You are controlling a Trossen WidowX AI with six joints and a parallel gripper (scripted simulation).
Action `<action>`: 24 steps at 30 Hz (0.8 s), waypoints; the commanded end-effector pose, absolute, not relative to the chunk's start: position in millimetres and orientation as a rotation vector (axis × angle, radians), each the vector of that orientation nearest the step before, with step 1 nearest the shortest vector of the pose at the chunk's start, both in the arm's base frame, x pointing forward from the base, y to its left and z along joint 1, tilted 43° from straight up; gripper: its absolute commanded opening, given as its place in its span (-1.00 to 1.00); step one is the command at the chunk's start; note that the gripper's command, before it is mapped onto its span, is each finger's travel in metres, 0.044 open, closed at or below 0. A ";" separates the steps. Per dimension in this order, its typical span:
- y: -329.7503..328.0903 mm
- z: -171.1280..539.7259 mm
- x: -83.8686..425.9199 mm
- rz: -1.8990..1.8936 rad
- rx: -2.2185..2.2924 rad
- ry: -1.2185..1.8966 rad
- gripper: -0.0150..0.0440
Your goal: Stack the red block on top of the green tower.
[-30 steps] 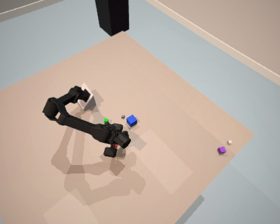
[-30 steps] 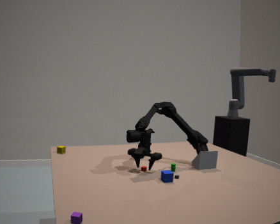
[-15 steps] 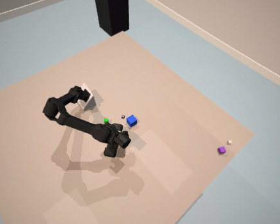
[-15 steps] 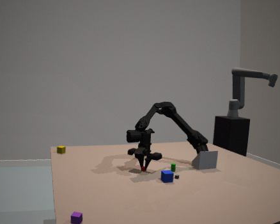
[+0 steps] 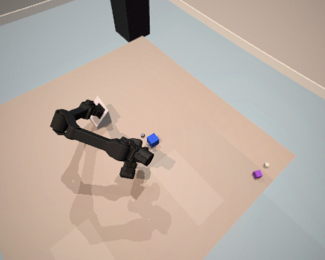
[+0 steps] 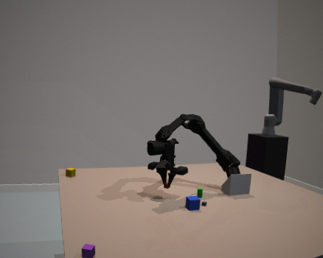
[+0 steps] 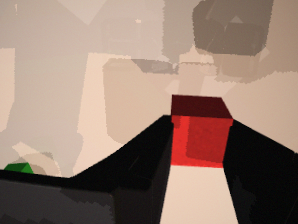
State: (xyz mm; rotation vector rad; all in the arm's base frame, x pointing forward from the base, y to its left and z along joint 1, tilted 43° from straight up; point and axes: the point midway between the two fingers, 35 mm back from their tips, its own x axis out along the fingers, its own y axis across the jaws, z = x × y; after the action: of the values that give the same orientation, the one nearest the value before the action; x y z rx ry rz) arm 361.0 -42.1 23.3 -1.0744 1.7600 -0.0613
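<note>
My gripper (image 6: 167,184) (image 7: 196,126) is shut on the red block (image 6: 167,186) (image 7: 201,141), which sits between the two fingertips. In the exterior view the block is held above the table, with a shadow below it. The green tower (image 6: 200,192) stands upright on the table, to the right of the gripper in the exterior view. Only a green corner (image 7: 20,168) of it shows at the lower left of the wrist view, behind the finger. In the top view the arm hides the red block and the tower.
A blue block (image 5: 153,140) (image 6: 192,203) stands near the tower, with a small dark cube (image 5: 142,135) (image 6: 204,203) beside it. A purple block (image 5: 257,174) (image 6: 88,250) and a small white cube (image 5: 266,165) lie near a table corner. A yellow block (image 6: 70,172) is at the far left.
</note>
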 end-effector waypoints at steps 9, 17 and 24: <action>-2.6 69.2 366.4 -0.065 -1.064 1.746 -0.49; 4.0 75.3 367.2 -0.064 -1.064 1.746 -0.49; 16.1 72.0 350.4 -0.058 -1.061 1.744 -0.49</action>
State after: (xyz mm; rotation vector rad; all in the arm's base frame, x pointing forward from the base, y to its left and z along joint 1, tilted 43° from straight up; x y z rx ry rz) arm 360.0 8.5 73.1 -1.0621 1.7475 -0.0669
